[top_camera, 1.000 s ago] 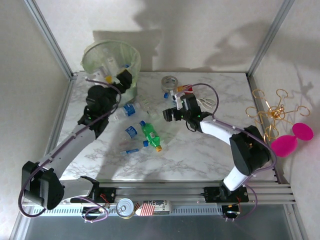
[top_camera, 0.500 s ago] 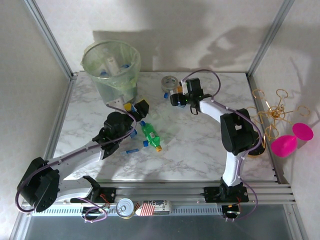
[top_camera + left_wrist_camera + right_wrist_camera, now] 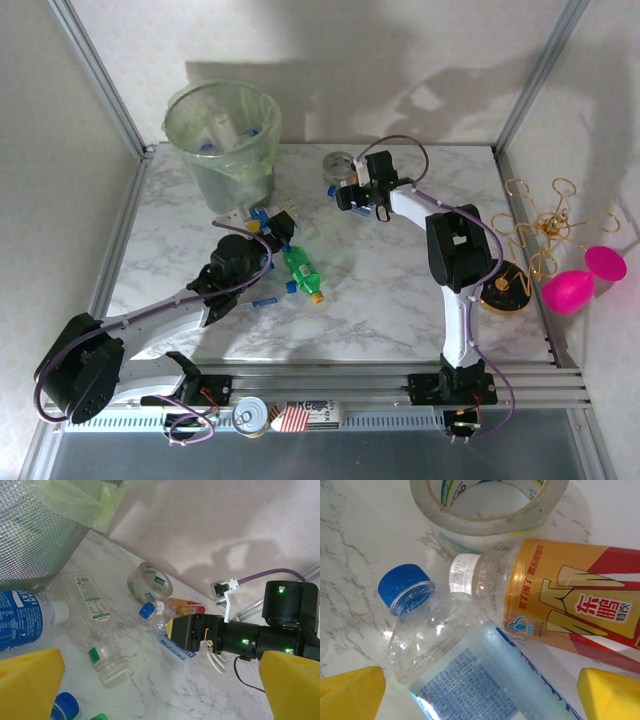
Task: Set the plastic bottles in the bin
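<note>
Two bottles at the right gripper [image 3: 480, 700], both flat on the marble table [image 3: 350, 555], touching each other, just beside one tape roll [image 3: 490, 500]. Blue-capped clear bottle [image 3: 470, 665]: long axis diagonal in the right wrist view, cap toward the upper left, body running down to the lower right between the yellow pads [image 3: 350, 692]. Orange-labelled bottle [image 3: 560, 595]: long axis nearly left to right, white neck toward the left and resting against the shoulder of the clear one. Right gripper spread wide, one pad either side of the clear bottle, nothing pinched. Left gripper [image 3: 160, 690] likewise spread wide, gripping nothing, well above the table near the foot of the bin [image 3: 222, 130]. Counted ahead of it in the left wrist view: one blue-labelled bottle [image 3: 22, 622] on its side against the bin's wall, white neck toward the right; one clear bottle with a white label [image 3: 90, 625] on its side just beside that, long axis from upper left to lower right; one blue cap [image 3: 65, 707] at the lower edge, its bottle cut off. From above, one green bottle [image 3: 300, 270] on its side on open table between the two arms, long axis diagonal, yellow cap toward the near right. Bin upright at the far left corner of the table, several bottles inside, one pale one roughly on end with blue caps beside it; exact count inside not readable.
</note>
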`<state>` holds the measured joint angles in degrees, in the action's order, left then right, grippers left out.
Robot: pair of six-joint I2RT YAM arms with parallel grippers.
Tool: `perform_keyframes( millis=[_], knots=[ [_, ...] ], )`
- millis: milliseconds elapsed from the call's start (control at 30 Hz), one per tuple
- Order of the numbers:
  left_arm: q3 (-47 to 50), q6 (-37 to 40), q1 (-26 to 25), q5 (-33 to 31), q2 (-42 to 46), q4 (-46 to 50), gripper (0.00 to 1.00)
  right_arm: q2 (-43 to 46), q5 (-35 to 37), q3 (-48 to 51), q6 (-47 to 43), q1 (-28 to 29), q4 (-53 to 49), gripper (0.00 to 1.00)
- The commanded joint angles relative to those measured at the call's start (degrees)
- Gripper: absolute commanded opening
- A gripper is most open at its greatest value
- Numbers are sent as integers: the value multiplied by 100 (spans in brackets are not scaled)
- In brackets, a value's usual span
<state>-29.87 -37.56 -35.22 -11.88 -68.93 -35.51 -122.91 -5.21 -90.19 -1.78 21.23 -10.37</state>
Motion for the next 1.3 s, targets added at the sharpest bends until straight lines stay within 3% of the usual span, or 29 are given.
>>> perform_keyframes(
  millis=[0, 167, 367, 500, 633, 933, 1267],
  knots=[
    [52, 11, -46, -191, 73, -255, 100, 5, -440, -29, -60, -32, -187, 99],
    [47, -56, -46, -166, -59, -263, 100, 241, -752, 399, 114, 1, -116, 99],
    [40, -153, -46, -80, -166, -343, 100, 505, -598, 895, 156, 108, 58, 97],
    [10, -212, -46, -25, -192, -356, 100, 529, -391, 987, 160, 239, -53, 94],
    [9, -257, -46, -14, -166, -330, 100, 597, 69, 1118, 118, 443, -100, 99],
    [9, -329, -54, -25, -95, -303, 99, 907, 628, 1386, 29, 750, -328, 99],
    [11, -375, -55, -25, -103, -310, 99, 1235, 839, 1574, 82, 856, -468, 78]
  ],
)
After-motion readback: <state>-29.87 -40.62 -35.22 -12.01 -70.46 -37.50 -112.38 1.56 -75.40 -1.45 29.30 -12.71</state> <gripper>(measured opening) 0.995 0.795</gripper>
